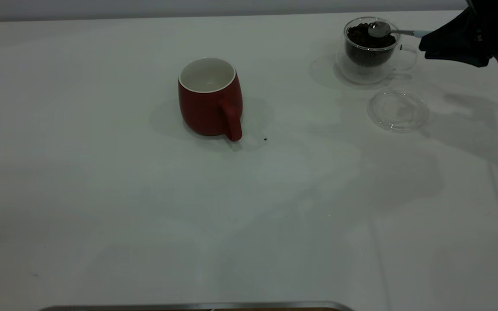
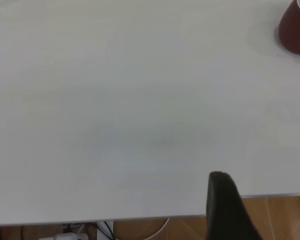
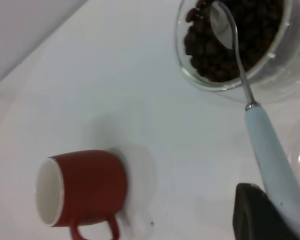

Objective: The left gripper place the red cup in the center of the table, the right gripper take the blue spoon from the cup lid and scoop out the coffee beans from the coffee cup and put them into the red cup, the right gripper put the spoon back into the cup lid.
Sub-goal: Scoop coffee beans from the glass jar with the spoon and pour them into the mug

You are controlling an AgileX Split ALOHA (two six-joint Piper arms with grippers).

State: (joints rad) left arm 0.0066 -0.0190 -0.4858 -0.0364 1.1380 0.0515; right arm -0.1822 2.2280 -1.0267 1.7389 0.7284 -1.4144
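The red cup (image 1: pixel 210 101) stands upright in the middle of the table (image 1: pixel 102 194), handle toward the front; its white inside looks bare. It also shows in the right wrist view (image 3: pixel 82 187) and the left wrist view (image 2: pixel 296 29). My right gripper (image 1: pixel 426 43) is shut on the blue spoon's handle (image 3: pixel 270 160) at the back right. The spoon's metal bowl (image 1: pixel 378 29) sits over the coffee beans (image 1: pixel 363 36) at the mouth of the coffee cup (image 1: pixel 370 56). The cup lid (image 1: pixel 398 110) lies bare just in front of it. My left gripper (image 2: pixel 264 192) is open and empty over the table's near edge, out of the exterior view.
A tiny dark speck (image 1: pixel 265 139) lies beside the red cup's handle. A metal rim (image 1: pixel 197 306) runs along the front edge. In the left wrist view the table's edge (image 2: pixel 140 218) borders wooden floor and cables.
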